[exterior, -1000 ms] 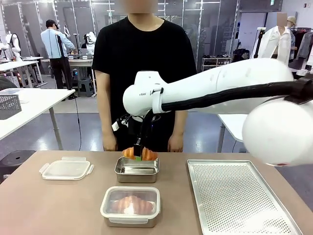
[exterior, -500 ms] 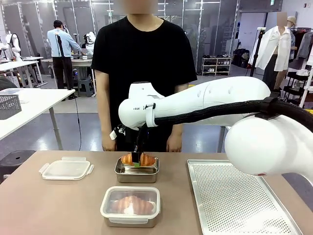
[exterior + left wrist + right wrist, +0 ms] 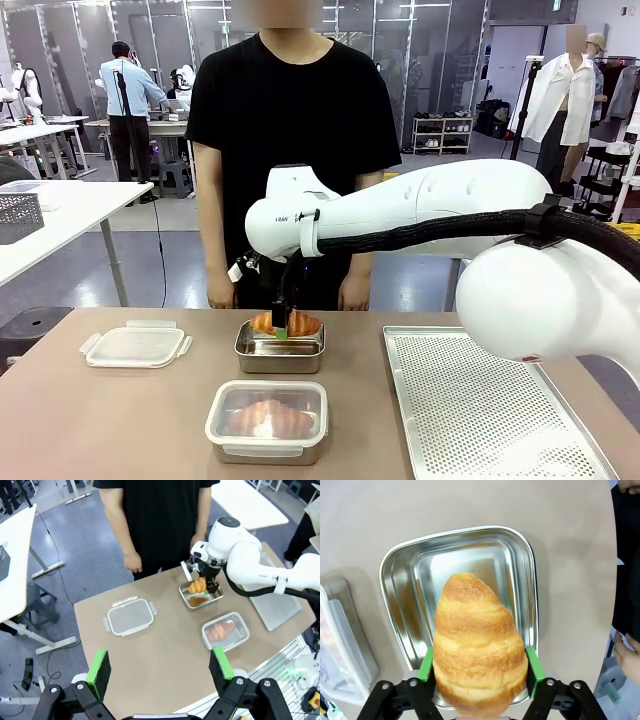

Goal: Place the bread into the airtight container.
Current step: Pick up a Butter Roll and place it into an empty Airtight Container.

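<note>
The bread [image 3: 305, 323], a golden croissant, is still just above the open steel airtight container [image 3: 280, 358] at the far middle of the table. In the right wrist view the bread [image 3: 480, 640] stands between my right gripper's [image 3: 479, 664] widely spread green pads [image 3: 426, 664], over the container [image 3: 520, 580]. My right gripper [image 3: 283, 328] points straight down over the container. My left gripper [image 3: 160, 672] hangs open high above the table with nothing in it, looking down on the bread [image 3: 197, 585] and the container [image 3: 216, 596].
A lidded container [image 3: 267, 420] holding another croissant stands near the front. A loose clip lid [image 3: 135, 346] lies at the left. A perforated metal tray [image 3: 480, 400] covers the right side. A person [image 3: 295, 130] stands at the far edge, hands down.
My right gripper has come down a little with the bread above the steel container, and its jaws have spread apart. The arm shifted slightly left.
</note>
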Robot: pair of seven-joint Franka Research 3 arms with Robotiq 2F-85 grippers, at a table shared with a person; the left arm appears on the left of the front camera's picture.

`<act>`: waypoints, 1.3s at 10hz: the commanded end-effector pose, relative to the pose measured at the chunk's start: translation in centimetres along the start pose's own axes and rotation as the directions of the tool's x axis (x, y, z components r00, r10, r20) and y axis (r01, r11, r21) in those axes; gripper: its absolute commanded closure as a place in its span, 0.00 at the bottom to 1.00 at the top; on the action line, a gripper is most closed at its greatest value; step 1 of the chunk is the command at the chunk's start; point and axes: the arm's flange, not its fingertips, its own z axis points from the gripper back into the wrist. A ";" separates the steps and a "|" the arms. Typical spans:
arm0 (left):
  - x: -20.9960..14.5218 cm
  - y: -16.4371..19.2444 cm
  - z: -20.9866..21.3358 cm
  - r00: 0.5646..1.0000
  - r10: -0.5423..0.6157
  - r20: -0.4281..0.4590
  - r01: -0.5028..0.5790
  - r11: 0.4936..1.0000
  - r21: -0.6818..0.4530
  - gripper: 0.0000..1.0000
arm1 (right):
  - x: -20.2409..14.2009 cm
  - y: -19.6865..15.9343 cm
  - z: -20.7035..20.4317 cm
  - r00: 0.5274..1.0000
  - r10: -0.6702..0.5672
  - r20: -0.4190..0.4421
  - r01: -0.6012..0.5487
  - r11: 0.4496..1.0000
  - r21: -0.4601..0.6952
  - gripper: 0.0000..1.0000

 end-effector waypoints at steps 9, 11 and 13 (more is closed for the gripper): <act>0.1 0.1 0.2 1.000 -0.008 -0.001 0.008 1.000 0.005 0.00 | -0.1 -0.2 0.1 1.000 -0.003 -0.011 0.003 1.000 0.012 0.00; 0.1 0.1 0.2 1.000 -0.008 -0.001 0.008 1.000 0.005 0.00 | -0.1 -0.2 0.1 1.000 -0.003 -0.011 0.003 1.000 0.012 0.00; 0.1 0.1 0.2 1.000 -0.008 -0.001 0.008 1.000 0.005 0.00 | -0.1 -0.2 0.1 1.000 -0.003 -0.011 0.003 1.000 0.012 0.00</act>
